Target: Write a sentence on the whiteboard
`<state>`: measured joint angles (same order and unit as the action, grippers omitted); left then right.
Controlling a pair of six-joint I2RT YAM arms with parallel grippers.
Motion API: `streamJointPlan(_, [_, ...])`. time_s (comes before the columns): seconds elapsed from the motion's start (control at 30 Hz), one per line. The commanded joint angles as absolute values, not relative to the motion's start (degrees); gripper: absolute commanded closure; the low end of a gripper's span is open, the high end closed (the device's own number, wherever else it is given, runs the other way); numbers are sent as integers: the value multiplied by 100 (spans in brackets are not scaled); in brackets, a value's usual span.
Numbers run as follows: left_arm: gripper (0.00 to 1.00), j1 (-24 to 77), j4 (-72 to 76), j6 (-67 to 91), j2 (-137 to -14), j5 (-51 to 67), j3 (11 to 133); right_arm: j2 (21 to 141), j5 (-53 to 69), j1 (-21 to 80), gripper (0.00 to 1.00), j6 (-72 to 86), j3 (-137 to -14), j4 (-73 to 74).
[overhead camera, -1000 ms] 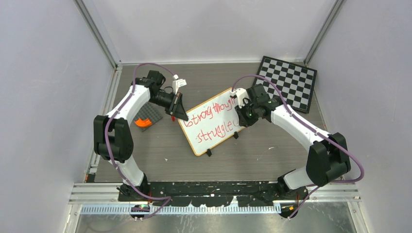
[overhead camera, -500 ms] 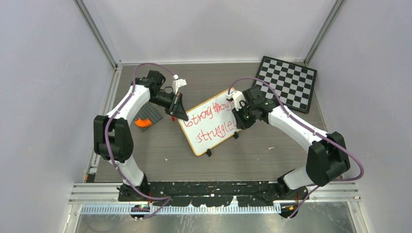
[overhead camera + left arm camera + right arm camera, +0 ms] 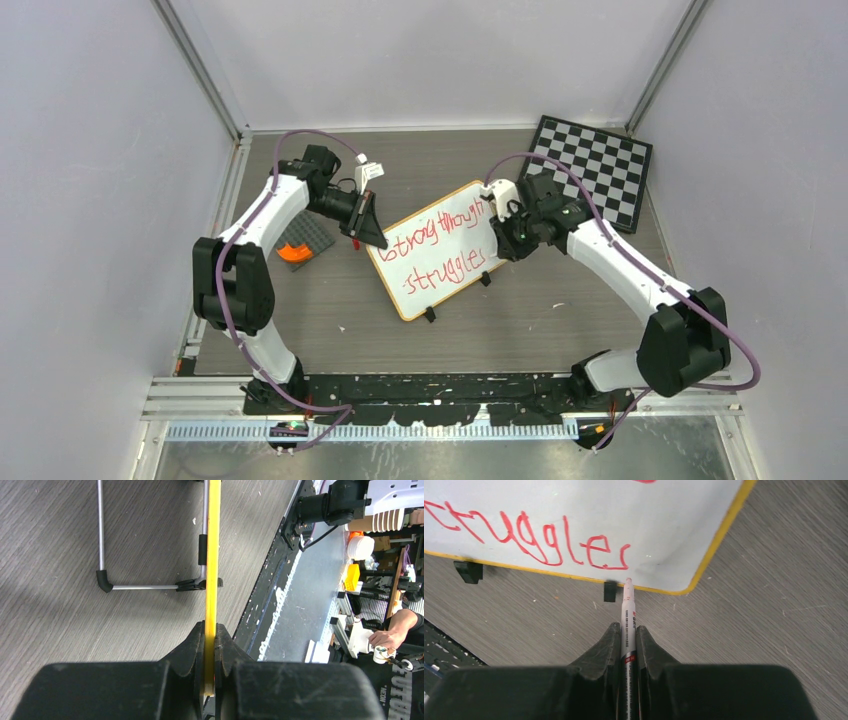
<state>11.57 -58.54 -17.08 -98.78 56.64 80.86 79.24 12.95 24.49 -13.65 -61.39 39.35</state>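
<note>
The whiteboard (image 3: pixel 440 262) stands tilted in the middle of the table, white with an orange-tan rim and black feet. The sentence (image 3: pixel 436 252) is in red marker in two lines, roughly "Strong through struggles"; its lower line shows in the right wrist view (image 3: pixel 539 535). My left gripper (image 3: pixel 370 233) is shut on the board's left rim, seen edge-on as a yellow strip (image 3: pixel 212 570) between the fingers. My right gripper (image 3: pixel 503 240) is shut on a white marker (image 3: pixel 628 615), whose tip sits just above the board's lower rim, under the final "s".
A black-and-white checkered board (image 3: pixel 592 170) lies at the back right. A dark grey plate with an orange object (image 3: pixel 300 245) lies left of the whiteboard. The board's wire stand (image 3: pixel 150 586) shows behind it. Grey walls close in the table.
My right gripper shifted left along the lower line, then back right and slightly away from the board; the last letter of "struggles" now shows. The left arm has not moved.
</note>
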Motion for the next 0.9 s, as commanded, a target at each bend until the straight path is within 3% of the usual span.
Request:
streamJointPlan(0.0, [100, 1171, -5747, -1754, -9905, 5361, 8043, 7833, 1237, 2291, 100, -1505, -6279, 3941])
streamJointPlan(0.37, [100, 1170, -5713, -1737, -9923, 5296, 8005, 8300, 1150, 2281, 100, -1469, -6268, 3530])
streamJointPlan(0.6, [100, 1169, -5707, -1733, -9910, 5284, 8024, 7986, 1397, 2283, 100, -1509, -6458, 3982])
streamJointPlan(0.67, [94, 1169, -5691, -1707, -9870, 5282, 8047, 7867, 1583, 2282, 100, -1518, -6665, 4246])
streamJointPlan(0.87, [61, 1162, -5771, -1616, -9683, 5361, 8254, 7652, 2277, 2283, 100, -1471, -7230, 4982])
